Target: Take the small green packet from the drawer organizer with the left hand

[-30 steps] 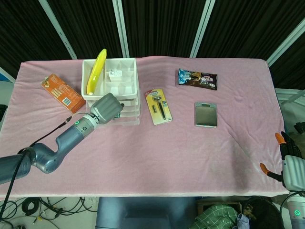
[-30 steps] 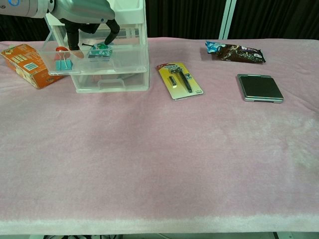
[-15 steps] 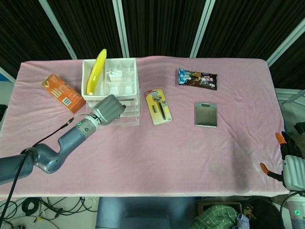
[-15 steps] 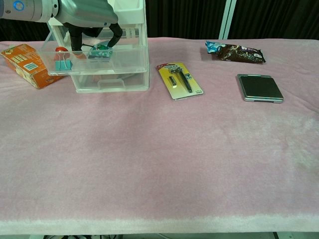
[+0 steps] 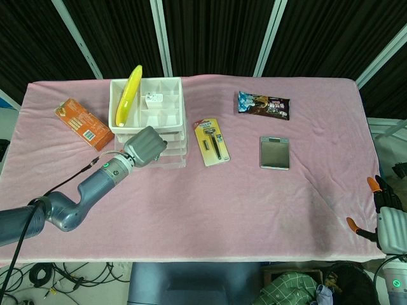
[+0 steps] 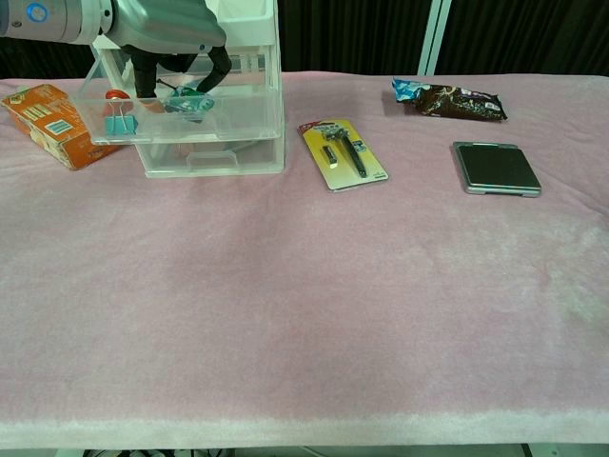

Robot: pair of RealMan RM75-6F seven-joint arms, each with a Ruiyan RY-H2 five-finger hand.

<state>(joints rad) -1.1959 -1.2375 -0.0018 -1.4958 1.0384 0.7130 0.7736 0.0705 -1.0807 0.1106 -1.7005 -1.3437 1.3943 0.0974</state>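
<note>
The white drawer organizer [image 5: 166,115] stands at the back left, and its clear top drawer [image 6: 243,122] is pulled out toward me. My left hand [image 6: 169,36] reaches down into that drawer. Its fingers [image 6: 217,69] close around the small green packet [image 6: 186,101], which sits tilted between them. In the head view the left hand [image 5: 145,146] covers the drawer, hiding the packet. My right hand [image 5: 386,219] hangs past the table's front right corner, fingers apart and holding nothing.
A blue and red binder clip [image 6: 118,116] lies in the same drawer. A banana [image 5: 129,95] rests on the organizer's top. An orange box [image 5: 83,123] lies to its left. A razor pack [image 5: 212,141], a snack packet [image 5: 263,105] and a grey scale [image 5: 275,152] lie to its right.
The left hand's fingers have drawn in around the green packet, which has gone from lying flat to tilted. The right hand has not moved.
</note>
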